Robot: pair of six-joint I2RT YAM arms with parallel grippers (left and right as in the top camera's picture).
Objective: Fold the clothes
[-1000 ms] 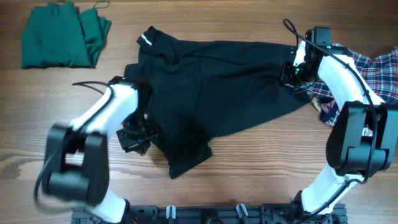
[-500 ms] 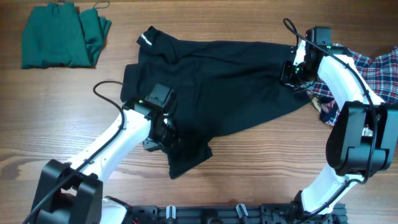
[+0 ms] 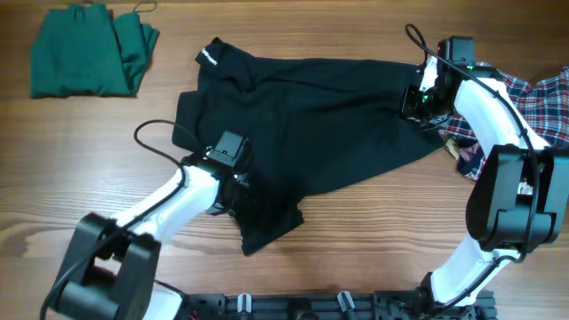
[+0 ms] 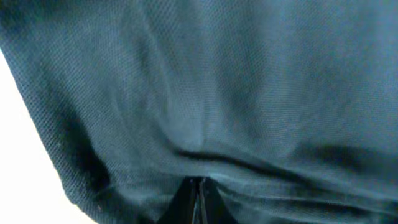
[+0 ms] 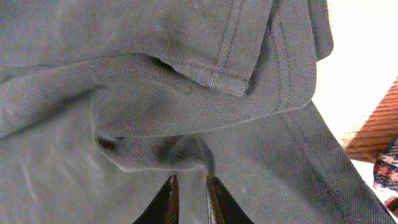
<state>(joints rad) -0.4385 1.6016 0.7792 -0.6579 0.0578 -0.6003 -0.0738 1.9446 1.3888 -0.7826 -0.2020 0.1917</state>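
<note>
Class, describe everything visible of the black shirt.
The black shirt is soft, fine-knit cloth with a collar at its far left and stitched hems. It lies spread and wrinkled across the wooden table, its right end by the plaid shirt. The left gripper pinches its lower left, the right gripper is open over a fold at its right end.

From where I sit at the controls, this looks like a robotics lab bench, not a home. A bare wood-grain desk (image 3: 356,249) fills the overhead view. A white-and-black left arm (image 3: 169,204) and right arm (image 3: 484,107) rise from a black rail (image 3: 293,305) along its near edge. A loose cable (image 3: 142,133) loops off the left arm. A black shirt (image 3: 320,116), a green garment (image 3: 80,53) at the far left corner and a plaid one (image 3: 542,98) at the right edge lie straight on the wood.
</note>
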